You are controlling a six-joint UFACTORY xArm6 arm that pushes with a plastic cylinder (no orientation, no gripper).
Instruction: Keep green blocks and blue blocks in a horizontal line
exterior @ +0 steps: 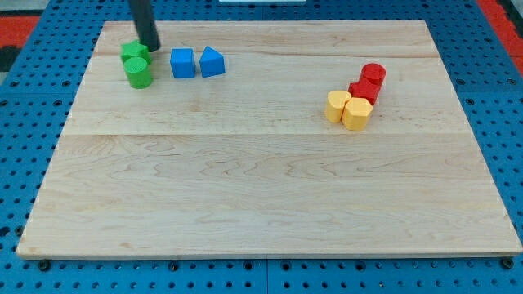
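Two green blocks sit at the view's top left: a green star-like block (134, 53) and, just below and touching it, a green cylinder (138, 73). To their right lie a blue cube (182, 63) and a blue wedge-shaped block (212, 62), side by side and nearly touching. My tip (150, 46) is at the upper right edge of the green star-like block, close to or touching it, left of the blue cube.
At the view's right, a red cylinder (373, 74) and a red block (363, 91) sit above two yellow blocks (337, 105) (357, 113), all clustered together. The wooden board (261, 188) lies on a blue pegboard.
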